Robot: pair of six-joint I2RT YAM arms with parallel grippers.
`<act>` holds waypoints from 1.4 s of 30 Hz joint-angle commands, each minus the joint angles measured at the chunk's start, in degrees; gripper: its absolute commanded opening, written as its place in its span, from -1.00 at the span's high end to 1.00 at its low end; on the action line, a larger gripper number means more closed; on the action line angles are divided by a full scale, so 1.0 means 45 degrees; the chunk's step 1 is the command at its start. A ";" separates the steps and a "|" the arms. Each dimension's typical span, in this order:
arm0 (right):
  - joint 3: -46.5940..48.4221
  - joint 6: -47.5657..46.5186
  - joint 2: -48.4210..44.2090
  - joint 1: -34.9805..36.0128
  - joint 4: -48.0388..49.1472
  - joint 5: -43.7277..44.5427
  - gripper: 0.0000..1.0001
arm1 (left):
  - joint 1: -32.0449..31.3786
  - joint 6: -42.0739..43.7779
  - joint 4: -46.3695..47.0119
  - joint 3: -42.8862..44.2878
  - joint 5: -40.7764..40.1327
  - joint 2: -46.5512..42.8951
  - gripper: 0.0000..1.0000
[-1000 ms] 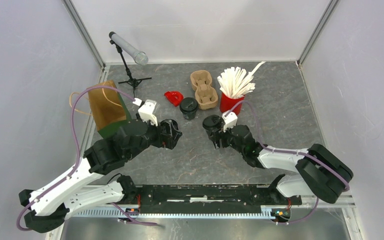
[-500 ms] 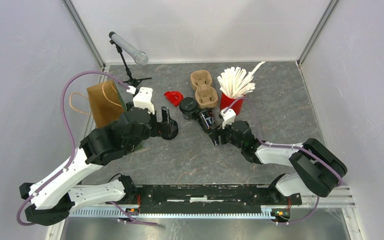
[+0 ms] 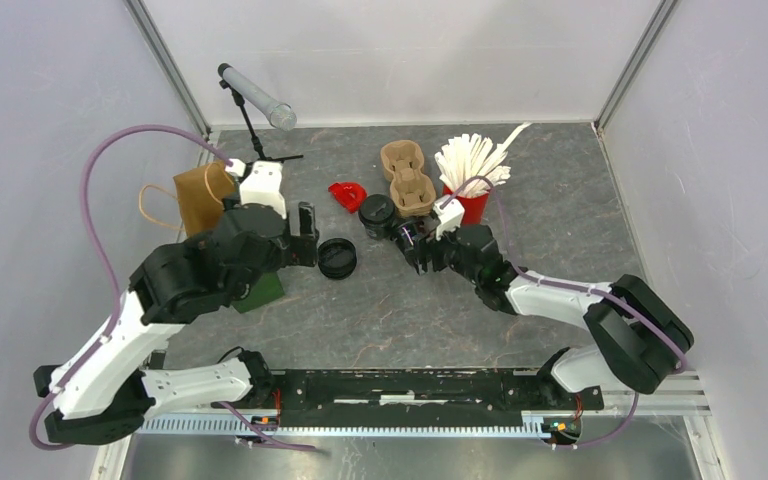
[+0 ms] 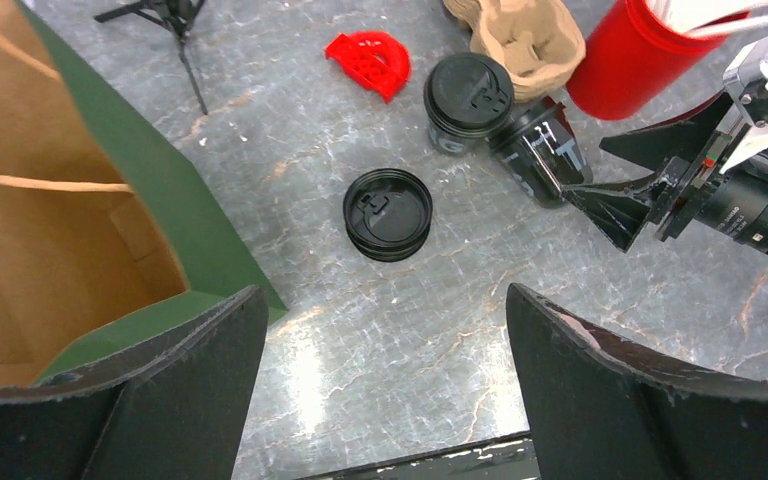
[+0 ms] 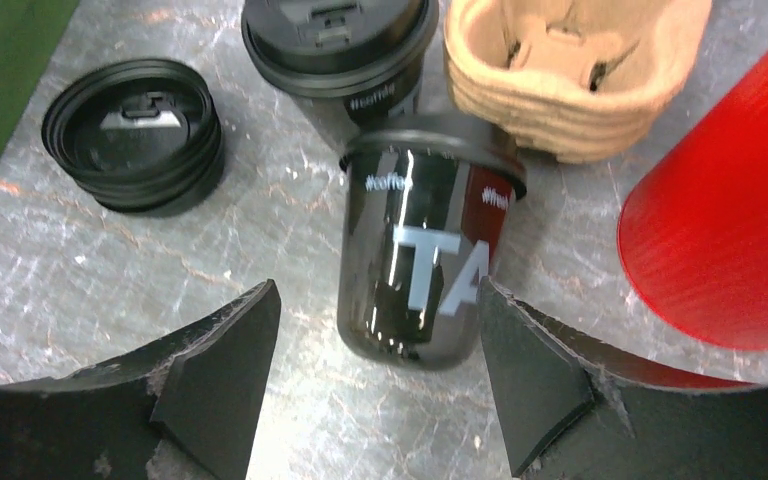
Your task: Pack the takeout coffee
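Note:
A black lidded coffee cup (image 5: 415, 265) lies on its side between the open fingers of my right gripper (image 5: 375, 292); the right finger is right beside it, the left one apart. It also shows in the top view (image 3: 407, 237), with the right gripper (image 3: 418, 250) just to its front right. A second lidded cup (image 3: 377, 213) stands upright next to it. A loose black lid (image 4: 388, 213) lies on the table ahead of my left gripper (image 4: 385, 295), which is open and empty. The open brown paper bag (image 3: 203, 195) stands left of the left gripper (image 3: 305, 232).
A cardboard cup carrier (image 3: 407, 178) sits behind the cups. A red cup of white stirrers (image 3: 468, 195) stands to its right. A small red piece (image 3: 346, 194) lies left of the upright cup. A microphone stand (image 3: 255, 100) is at the back left.
The left gripper has pulled back left toward the bag, leaving the lid on the table. The right gripper moved slightly and its cup went from upright to lying on its side.

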 commanded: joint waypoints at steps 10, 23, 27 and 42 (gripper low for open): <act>0.2236 -0.0664 0.1896 0.0136 -0.0836 0.0817 -0.25 | 0.0065 -0.0642 -0.1803 0.1173 -0.1111 -0.0369 -0.88; -0.0606 -0.0598 0.0462 0.0746 -0.0400 0.1628 0.10 | 0.0074 -0.0412 -0.0303 -0.0052 0.0576 -0.0443 -0.85; -0.1632 -0.0287 -0.0163 0.0753 -0.0029 0.1587 0.09 | 0.0064 -0.0080 0.0877 -0.0594 0.2121 -0.0091 -0.80; -0.4128 0.0044 -0.3949 0.0750 -0.0211 0.1038 0.01 | 0.0064 0.0333 0.6054 -0.1930 0.6470 0.3051 -0.61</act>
